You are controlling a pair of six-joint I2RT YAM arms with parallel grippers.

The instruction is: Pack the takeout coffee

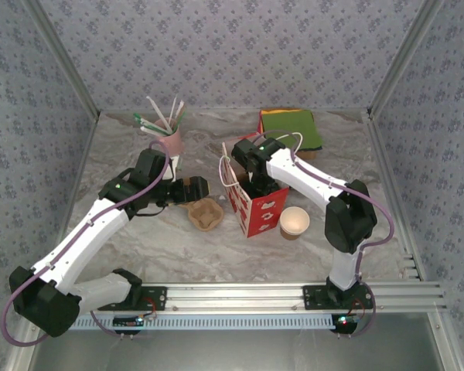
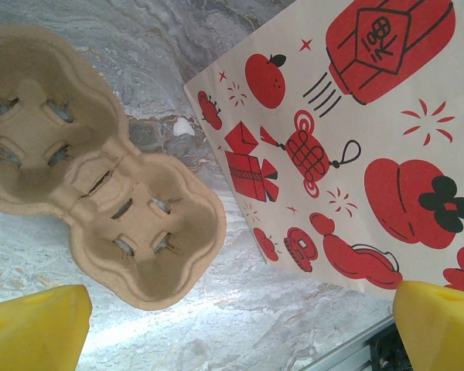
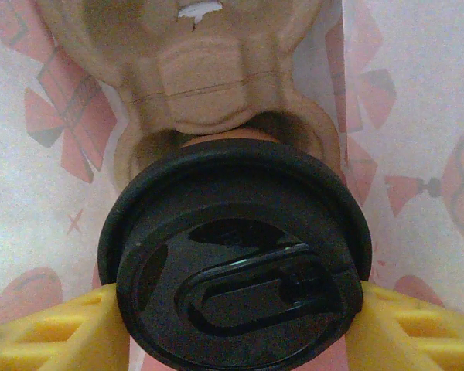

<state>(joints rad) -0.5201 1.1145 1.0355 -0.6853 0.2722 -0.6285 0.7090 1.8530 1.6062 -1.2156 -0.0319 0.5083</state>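
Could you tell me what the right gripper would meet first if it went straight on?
The right gripper, shut on the takeout coffee, faces the pulp cup carrier inside the paper bag; the cup would probably meet that first, though depth is unclear.

**Takeout coffee**, as I see it through the right wrist camera. It is a small brown paper cup closed by a round black plastic lid. The lid is glossy, with a raised rim and a moulded oval sip recess, and it sits fully on the cup. The lid faces the wrist, so I see only a thin sliver of brown cup wall past its far edge. The coffee sits centred in the right gripper. The two yellow fingers press against opposite sides of the lid's rim.
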